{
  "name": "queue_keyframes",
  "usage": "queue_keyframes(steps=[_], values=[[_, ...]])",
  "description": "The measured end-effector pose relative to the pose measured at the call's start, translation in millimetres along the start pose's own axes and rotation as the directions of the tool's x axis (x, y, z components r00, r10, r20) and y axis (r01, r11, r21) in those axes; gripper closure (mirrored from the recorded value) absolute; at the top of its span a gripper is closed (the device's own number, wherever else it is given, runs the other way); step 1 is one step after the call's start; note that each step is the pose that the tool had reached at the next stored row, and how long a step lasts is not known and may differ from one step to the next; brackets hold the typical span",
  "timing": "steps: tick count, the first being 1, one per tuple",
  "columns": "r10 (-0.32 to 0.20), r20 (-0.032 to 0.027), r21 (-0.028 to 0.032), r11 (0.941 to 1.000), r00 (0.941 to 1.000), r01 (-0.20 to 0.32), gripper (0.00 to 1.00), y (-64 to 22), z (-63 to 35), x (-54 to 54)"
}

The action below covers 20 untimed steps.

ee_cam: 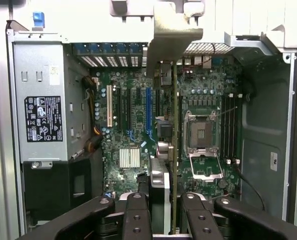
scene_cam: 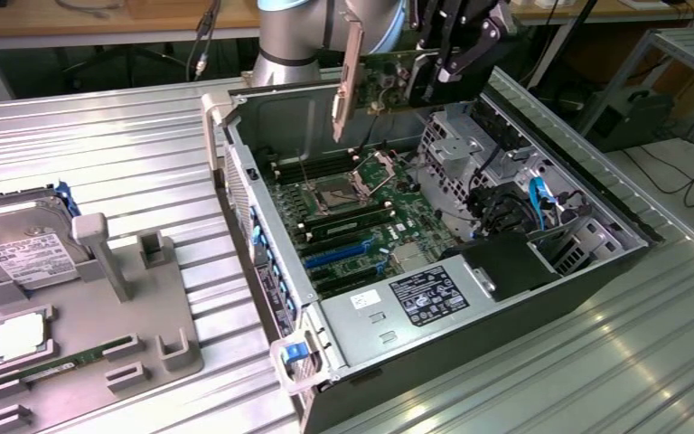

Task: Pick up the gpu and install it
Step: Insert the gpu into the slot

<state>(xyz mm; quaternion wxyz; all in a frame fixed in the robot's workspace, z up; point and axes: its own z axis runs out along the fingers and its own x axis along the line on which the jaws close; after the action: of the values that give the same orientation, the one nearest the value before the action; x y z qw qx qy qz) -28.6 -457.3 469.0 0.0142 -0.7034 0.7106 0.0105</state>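
Exterior view shows the gripper (scene_cam: 441,74) at the end of the arm, hanging above the far end of an open computer case (scene_cam: 588,262) that lies on its side on the ribbed metal desk (scene_cam: 118,154). The gripper is clenched on the gpu (scene_cam: 386,83). The card is lifted clear of the case and stands on edge, and its silver bracket (scene_cam: 343,86) hangs down on the exterior view's left of the gripper. Below it lie the motherboard (scene_cam: 365,226) with its open CPU socket (scene_cam: 329,194), the blue expansion slots (scene_cam: 335,258) and the power supply (scene_cam: 426,294). On the exterior view's left, well apart from the case, a grey fixture (scene_cam: 142,316) carries a hard drive (scene_cam: 22,253) and a green memory stick (scene_cam: 64,364). From the wrist view the gpu (ee_cam: 173,165) appears edge-on, clamped between the black fingers (ee_cam: 136,215). Its bracket (ee_cam: 171,35) is at the end farthest from the gripper (ee_cam: 164,220), above the motherboard (ee_cam: 133,125), between the blue slot (ee_cam: 149,115) and the CPU socket (ee_cam: 201,132).
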Motion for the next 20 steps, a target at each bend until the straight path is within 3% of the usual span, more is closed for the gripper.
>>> queue_keyframes(steps=[3,5,8,9,20], values=[[0.0,0.0019,0.0001,1.0,1.0,0.0,0.72,0.0,5.2,0.2],[0.0,0.0072,-0.0001,1.0,1.0,0.0,0.72,0.0,7.1,0.3],[0.0,0.0305,-0.0003,1.0,0.9995,0.0,0.72,0.0,8.4,0.3],[0.0,0.0349,-0.0002,1.0,0.9994,0.0,0.72,0.1,9.5,0.3],[0.0,0.0353,-0.0003,1.0,0.9994,0.0,0.72,0.1,21.3,0.8]])
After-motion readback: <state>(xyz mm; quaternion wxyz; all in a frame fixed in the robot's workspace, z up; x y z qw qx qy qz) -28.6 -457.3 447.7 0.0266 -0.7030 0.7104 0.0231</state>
